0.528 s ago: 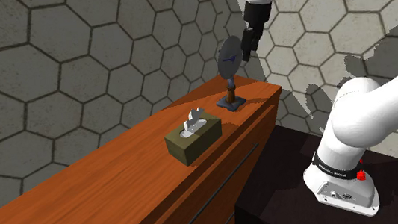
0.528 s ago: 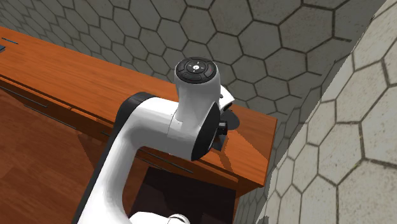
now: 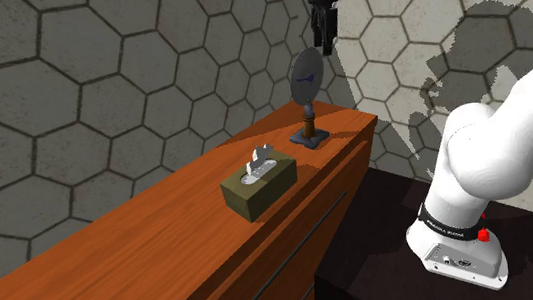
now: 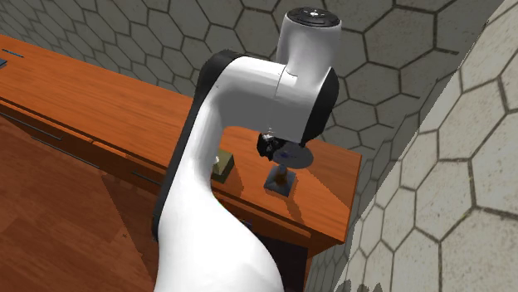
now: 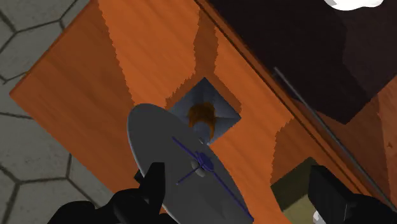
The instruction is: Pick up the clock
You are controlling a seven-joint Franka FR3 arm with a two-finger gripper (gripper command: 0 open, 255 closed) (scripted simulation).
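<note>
- The gripper [image 3: 323, 40] hangs just above the top rim of the clock [image 3: 305, 76], pointing down at it
- In the wrist view the two black fingers [image 5: 153, 186] stand wide apart with nothing clasped between them; one finger overlaps the edge of the clock's face and the other is well off to the side of it
- The clock [image 5: 184, 162] is a grey round disc with thin blue hands, upright on a brown stem and a dark square base
- It stands on the wooden cabinet top [image 3: 153, 245], near the end at the shoulder view's right, close to the hexagon-tiled wall [image 3: 97, 80]
- An olive tissue box [image 3: 258, 186] sits on the same top, apart from the clock, further along toward the shoulder view's left
- In the second exterior view the white arm [image 4: 241, 108] arches over the cabinet, with the clock [image 4: 292, 156] below its wrist
</note>
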